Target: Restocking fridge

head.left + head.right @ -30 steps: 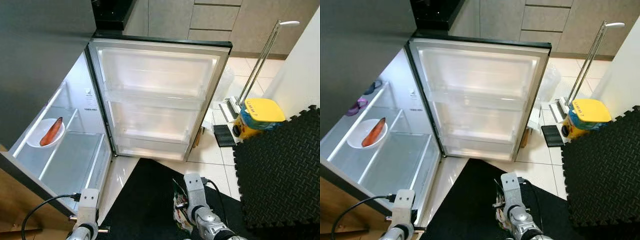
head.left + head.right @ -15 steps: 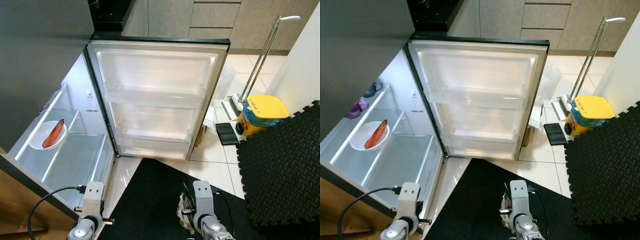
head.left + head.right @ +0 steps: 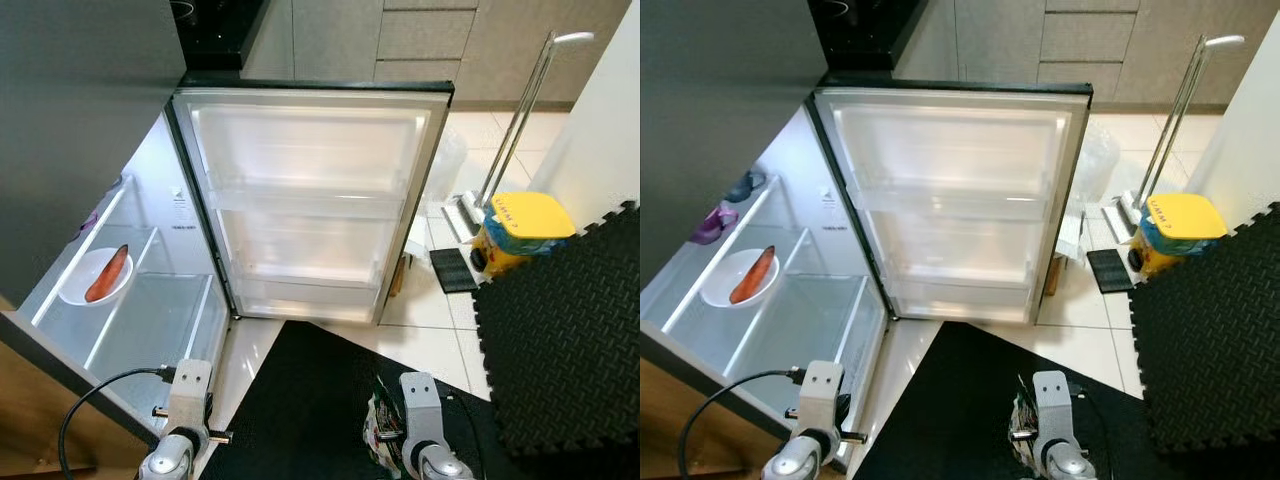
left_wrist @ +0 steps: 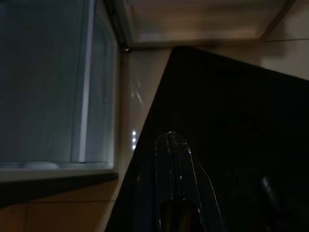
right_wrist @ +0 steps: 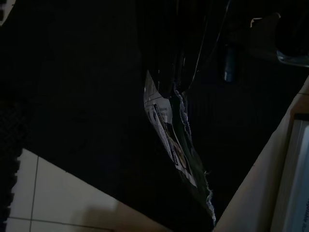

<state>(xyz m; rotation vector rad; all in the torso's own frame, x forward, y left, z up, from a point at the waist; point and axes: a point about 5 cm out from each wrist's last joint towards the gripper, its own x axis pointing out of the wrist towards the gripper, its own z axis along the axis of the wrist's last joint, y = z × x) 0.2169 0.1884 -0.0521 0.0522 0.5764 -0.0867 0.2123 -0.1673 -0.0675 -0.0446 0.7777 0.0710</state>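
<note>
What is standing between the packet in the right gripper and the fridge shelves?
Nothing visible blocks it. The fridge door is swung fully open, and the packet hangs from the right gripper over the black mat, to the right of the shelves.

Fridge door (image 3: 312,200) stands open at 12 o'clock, its racks bare. At 9 o'clock, a plate (image 3: 82,285) carrying a carrot (image 3: 107,274) sits on a shelf. Yellow bucket (image 3: 520,228) at 3 o'clock.

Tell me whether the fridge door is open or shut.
Open. The fridge door is swung wide, its bare inner racks facing the camera, and the lit shelves hold a plate with a carrot.
</note>
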